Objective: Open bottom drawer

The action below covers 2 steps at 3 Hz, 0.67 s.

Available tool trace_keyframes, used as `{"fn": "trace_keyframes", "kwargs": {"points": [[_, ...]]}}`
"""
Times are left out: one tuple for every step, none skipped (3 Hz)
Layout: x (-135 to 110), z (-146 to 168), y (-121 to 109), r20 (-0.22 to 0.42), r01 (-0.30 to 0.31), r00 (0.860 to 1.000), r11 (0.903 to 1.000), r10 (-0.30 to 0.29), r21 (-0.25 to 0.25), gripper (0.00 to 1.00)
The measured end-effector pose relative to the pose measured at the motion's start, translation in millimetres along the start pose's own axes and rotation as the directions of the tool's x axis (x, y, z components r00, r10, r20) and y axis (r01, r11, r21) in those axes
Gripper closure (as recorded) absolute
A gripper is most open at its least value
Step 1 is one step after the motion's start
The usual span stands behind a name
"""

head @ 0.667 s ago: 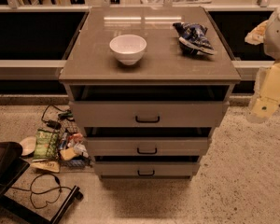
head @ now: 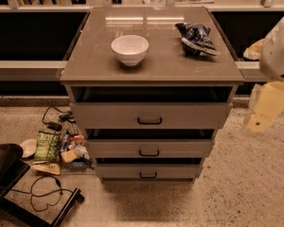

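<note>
Grey-beige bottom drawer (head: pixel 180 171) sits lowest of three in the desk (head: pixel 180 70), right by the floor, and looks shut to me. The gripper (head: pixel 262 115) hangs off at the right side, well apart from it; its jaws stand open. Approach stage imo: next it needs to drop low and reach that little black handle (head: pixel 148 175).

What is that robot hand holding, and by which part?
Nothing: the gripper hangs in the air beside the cabinet, apart from the bottom drawer and its handle.
</note>
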<state>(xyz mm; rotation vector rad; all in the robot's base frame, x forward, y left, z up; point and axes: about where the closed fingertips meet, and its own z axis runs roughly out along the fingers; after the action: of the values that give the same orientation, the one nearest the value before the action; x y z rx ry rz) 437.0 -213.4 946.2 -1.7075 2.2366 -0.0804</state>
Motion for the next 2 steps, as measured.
{"fn": "trace_keyframes", "kwargs": {"points": [[4, 63, 21, 0.018, -0.032, 0.999, 0.9994, 0.033, -0.015, 0.0], [17, 146, 52, 0.033, -0.087, 0.995, 0.9937, 0.089, -0.071, 0.0]]}}
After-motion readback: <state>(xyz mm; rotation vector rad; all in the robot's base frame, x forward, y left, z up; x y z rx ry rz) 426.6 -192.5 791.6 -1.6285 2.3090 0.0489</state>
